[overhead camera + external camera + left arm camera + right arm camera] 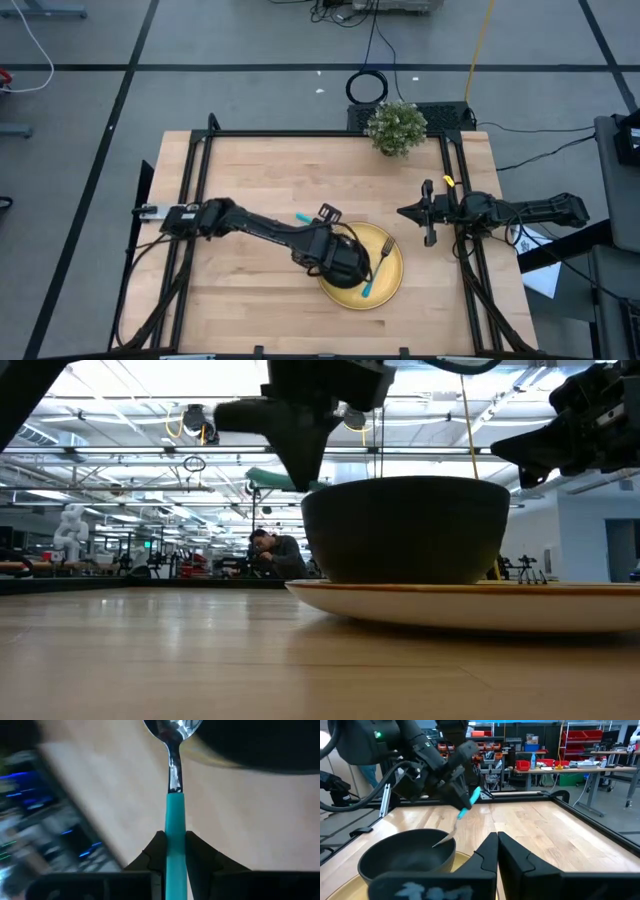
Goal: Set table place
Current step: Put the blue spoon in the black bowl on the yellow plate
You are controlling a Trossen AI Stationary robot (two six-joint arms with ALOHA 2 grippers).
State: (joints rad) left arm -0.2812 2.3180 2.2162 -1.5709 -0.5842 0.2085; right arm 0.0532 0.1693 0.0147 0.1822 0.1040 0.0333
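A yellow plate (385, 285) lies on the table (260, 170) at mid-right, with a black bowl (407, 855) standing on it. A fork (381, 262) with a turquoise handle rests on the plate to the right of the bowl. My left gripper (175, 839) hangs over the bowl's left rim, shut on a turquoise-handled spoon (461, 814). The spoon's metal end (444, 840) is at the bowl's rim; whether it touches the rim I cannot tell. My right gripper (497, 847) waits shut at the table's right edge, pointing level toward the plate. My left gripper pinches the spoon's turquoise handle (175, 827) between its two fingers, partway along its length. The handle's free end (302, 217) sticks out behind the fingers. The fingers slant down from the table's left and the spoon lies across them, its metal end lowest, clear of the table.
A small green potted plant (396, 127) stands at the table's far edge, right of centre. Black frame rails (195, 180) run along the table's left, far and right sides. Bare wood lies left of the plate and between the plate and the plant.
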